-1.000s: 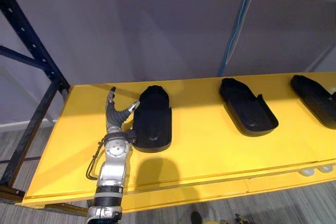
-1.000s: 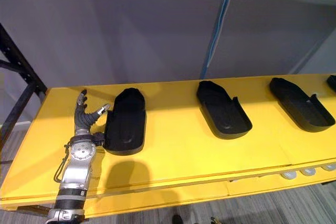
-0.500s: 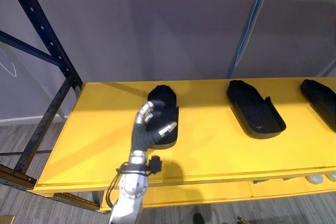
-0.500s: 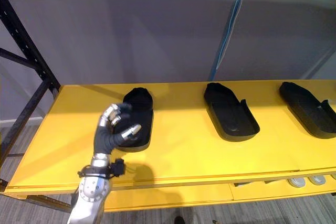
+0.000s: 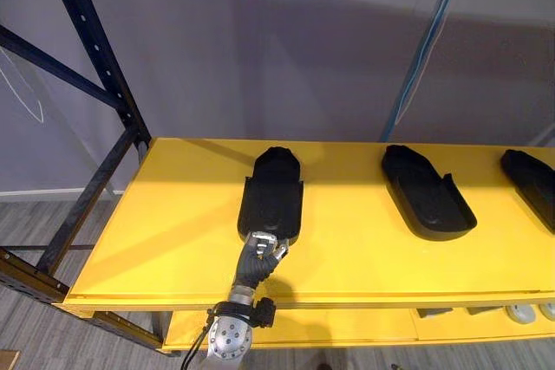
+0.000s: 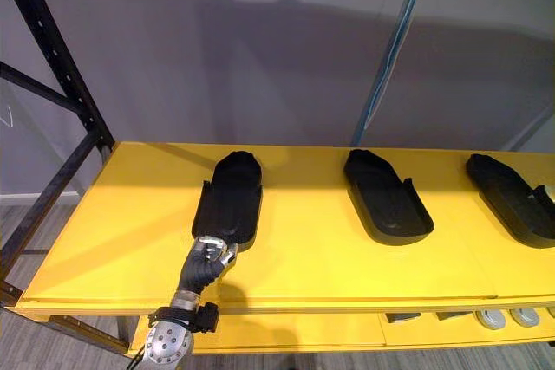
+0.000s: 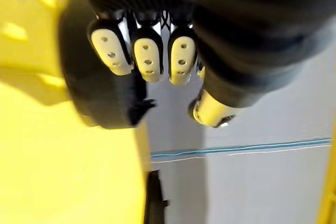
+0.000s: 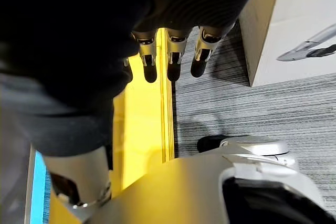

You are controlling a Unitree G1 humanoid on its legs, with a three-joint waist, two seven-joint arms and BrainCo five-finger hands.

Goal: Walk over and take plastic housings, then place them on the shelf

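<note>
Three black plastic housings lie on the yellow shelf [image 5: 165,223]: a left one [image 5: 271,195], a middle one [image 5: 427,204] and one at the right edge [image 5: 531,184]. My left hand [image 5: 258,256] hovers at the near end of the left housing with its fingers curled into a fist and nothing in them. In the left wrist view the curled fingers [image 7: 147,56] show with that housing [image 7: 97,98] lying past them, apart from the fingertips. My right hand [image 8: 173,51] hangs beside the shelf's edge with straight fingers, empty.
A dark blue rack upright [image 5: 91,62] and its braces stand at the shelf's left end. A light blue pole [image 5: 425,62] rises behind the shelf against a grey wall. Small white parts [image 5: 520,312] lie on a lower level. A white box [image 8: 294,19] stands on the floor.
My left hand has come off the side of the left housing, drawn back to its near end and curled shut. The camera has turned a little to the left.
</note>
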